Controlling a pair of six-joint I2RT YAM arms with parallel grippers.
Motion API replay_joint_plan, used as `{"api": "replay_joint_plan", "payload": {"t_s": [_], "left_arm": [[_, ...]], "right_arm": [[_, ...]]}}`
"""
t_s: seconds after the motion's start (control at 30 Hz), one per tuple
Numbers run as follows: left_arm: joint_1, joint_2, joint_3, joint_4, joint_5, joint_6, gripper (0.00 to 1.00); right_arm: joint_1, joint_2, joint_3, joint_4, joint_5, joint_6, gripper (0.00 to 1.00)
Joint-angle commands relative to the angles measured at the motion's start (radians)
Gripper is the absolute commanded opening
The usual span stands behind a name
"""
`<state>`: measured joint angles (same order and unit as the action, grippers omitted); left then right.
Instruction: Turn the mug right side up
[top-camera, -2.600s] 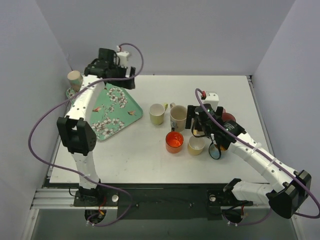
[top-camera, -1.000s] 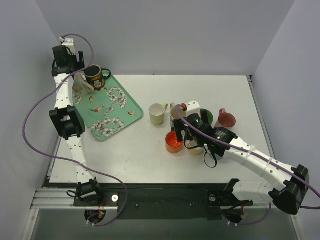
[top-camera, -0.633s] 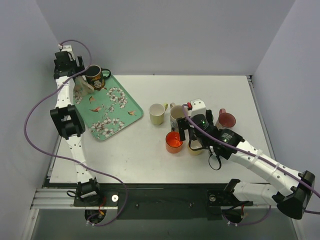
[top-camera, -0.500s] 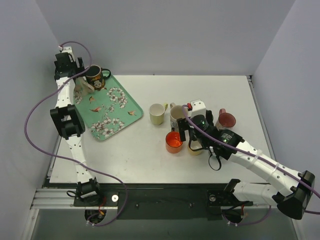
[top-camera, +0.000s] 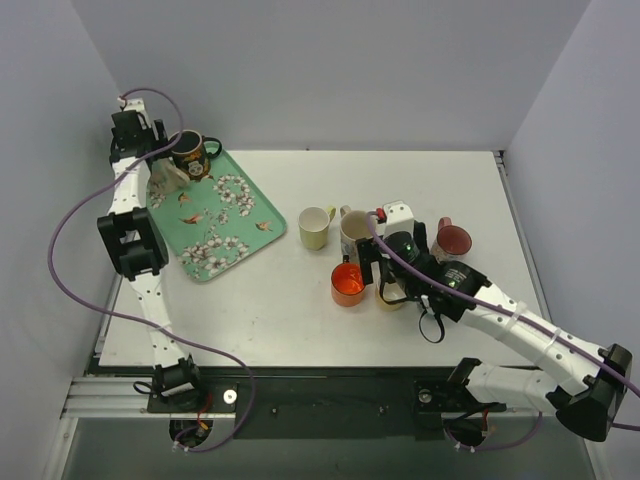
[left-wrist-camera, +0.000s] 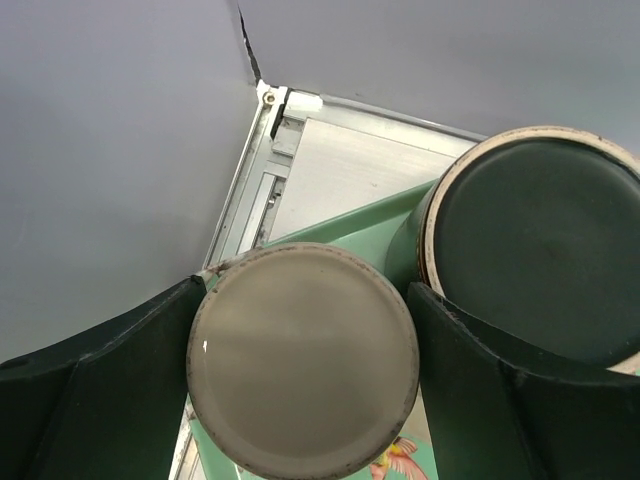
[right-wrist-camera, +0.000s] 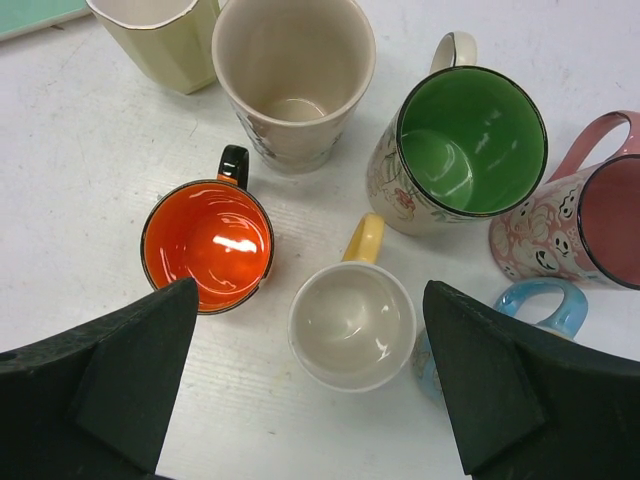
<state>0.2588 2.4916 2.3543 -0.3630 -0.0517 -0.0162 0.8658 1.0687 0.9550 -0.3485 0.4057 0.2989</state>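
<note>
A beige mug (top-camera: 165, 176) sits upside down at the far left corner of the green flowered tray (top-camera: 226, 226). In the left wrist view its flat round base (left-wrist-camera: 300, 360) faces the camera. My left gripper (top-camera: 158, 168) (left-wrist-camera: 305, 290) is shut on this mug, one finger against each side. A dark mug (top-camera: 190, 153) (left-wrist-camera: 535, 250) stands upside down right beside it on the tray (left-wrist-camera: 340, 225). My right gripper (top-camera: 385, 275) (right-wrist-camera: 310, 290) is open and empty, hovering over a cluster of upright mugs.
Under the right gripper stand a small white mug with a yellow handle (right-wrist-camera: 352, 325), an orange mug (right-wrist-camera: 207, 243), a green-lined mug (right-wrist-camera: 470, 155), a pink mug (right-wrist-camera: 600, 215), a tall beige cup (right-wrist-camera: 293, 70), a pale yellow cup (top-camera: 315, 227) and a blue-handled mug (right-wrist-camera: 545, 305). Walls close in behind the left arm.
Since 2.6 s ago the left arm swung from over the tray's far corner to the far left, at the beige mug. The right gripper shifted left over the mugs. It barely moved in the last second.
</note>
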Motion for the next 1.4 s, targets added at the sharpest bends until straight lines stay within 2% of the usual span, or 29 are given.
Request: {"api": "replay_joint_plan", "payload": {"t_s": [0.0,0.1,0.13,0.23,0.33,0.47,0.63,0.83,1.0,1.03,1.13,1.2,1.3,1.37], "left_arm": [[0.008,-0.109,-0.067,-0.013,0.023,-0.005,0.0],[0.01,-0.2,-0.186,0.018,0.039,0.01,0.0],[0.01,-0.261,-0.261,0.025,0.049,0.057,0.0],[0.011,-0.393,-0.427,0.068,0.121,0.082,0.0],[0.011,-0.564,-0.684,0.136,0.182,0.104,0.0],[0.002,-0.707,-0.86,0.182,0.292,0.095,0.0],[-0.013,-0.772,-0.928,0.18,0.386,0.058,0.0],[-0.043,-0.861,-0.971,0.187,0.496,0.045,0.0],[-0.061,-0.905,-0.99,0.199,0.543,0.028,0.0],[-0.064,-0.913,-1.006,0.203,0.54,0.03,0.0],[-0.079,-0.928,-1.018,0.213,0.552,0.022,0.0],[-0.095,-0.947,-1.03,0.232,0.552,-0.027,0.0],[-0.119,-0.976,-1.024,0.251,0.518,-0.085,0.0],[-0.127,-0.984,-1.017,0.253,0.465,-0.109,0.0]], "right_arm": [[0.007,-0.029,-0.006,-0.001,0.03,0.014,0.89],[0.007,-0.033,0.005,-0.003,0.03,0.017,0.89],[0.013,-0.036,0.01,-0.001,0.027,0.019,0.89],[0.025,-0.044,0.022,0.008,0.025,0.02,0.89],[0.044,-0.043,0.037,0.031,0.021,0.017,0.89],[0.059,-0.018,0.088,0.069,0.009,0.028,0.89],[0.059,0.036,0.148,0.224,-0.053,0.112,0.98],[0.056,0.099,0.24,0.385,-0.074,0.203,0.99],[0.026,0.063,0.153,0.584,-0.102,0.321,1.0],[0.006,0.068,0.148,0.638,-0.14,0.376,1.0],[-0.031,0.141,0.229,0.608,-0.212,0.549,0.96],[-0.025,0.244,0.293,0.605,-0.264,0.669,0.95],[-0.021,0.443,0.378,0.64,-0.355,0.943,0.89],[-0.005,0.537,0.407,0.69,-0.354,1.107,0.86]]}}
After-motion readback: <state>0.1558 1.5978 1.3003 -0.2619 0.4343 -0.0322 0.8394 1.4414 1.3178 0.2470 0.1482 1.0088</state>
